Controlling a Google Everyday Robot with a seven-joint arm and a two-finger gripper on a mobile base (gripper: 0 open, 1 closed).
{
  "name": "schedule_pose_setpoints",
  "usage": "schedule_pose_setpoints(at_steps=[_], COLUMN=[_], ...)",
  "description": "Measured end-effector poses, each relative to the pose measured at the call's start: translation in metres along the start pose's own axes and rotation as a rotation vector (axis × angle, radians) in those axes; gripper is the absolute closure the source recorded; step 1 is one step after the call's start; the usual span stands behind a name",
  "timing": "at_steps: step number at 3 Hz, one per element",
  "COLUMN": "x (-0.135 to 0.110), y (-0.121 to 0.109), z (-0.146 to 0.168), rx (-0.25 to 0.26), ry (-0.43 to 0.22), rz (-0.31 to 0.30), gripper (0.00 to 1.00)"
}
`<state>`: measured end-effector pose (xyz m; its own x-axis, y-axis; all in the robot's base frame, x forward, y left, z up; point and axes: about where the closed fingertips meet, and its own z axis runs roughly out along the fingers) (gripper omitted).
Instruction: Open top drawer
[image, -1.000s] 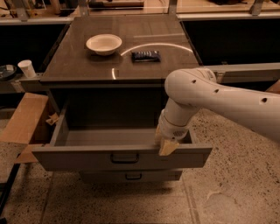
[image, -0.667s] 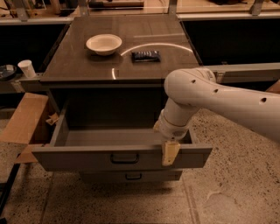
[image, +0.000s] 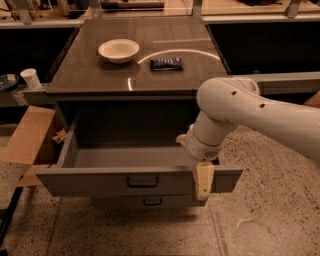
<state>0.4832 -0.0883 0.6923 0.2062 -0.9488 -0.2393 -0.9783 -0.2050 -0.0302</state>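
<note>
The top drawer (image: 115, 182) of the grey cabinet is pulled well out, and its plain grey inside shows with nothing in it. Its small black handle (image: 142, 182) sits at the centre of the flat front. My gripper (image: 203, 176) hangs from the white arm (image: 250, 107) at the right end of the drawer front, reaching over its top edge and down its outer face, right of the handle. A shorter drawer front (image: 150, 202) with a like handle shows just below.
On the cabinet top (image: 90, 75) stand a white bowl (image: 118, 50) and a dark packet (image: 167, 63). A cardboard box (image: 27, 142) stands at the left, and a white paper cup (image: 31, 78) is on a ledge. Speckled floor lies in front.
My gripper has slid a little lower and to the right over the drawer front. The drawer stays pulled out as before.
</note>
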Motion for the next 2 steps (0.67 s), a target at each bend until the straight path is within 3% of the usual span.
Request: schedule_pose_setpoints(at_steps=[2], x=[-0.035], y=[0.049], z=[-0.061], rx=[0.174], ry=[-0.025], rz=[-0.212], gripper=[0.0])
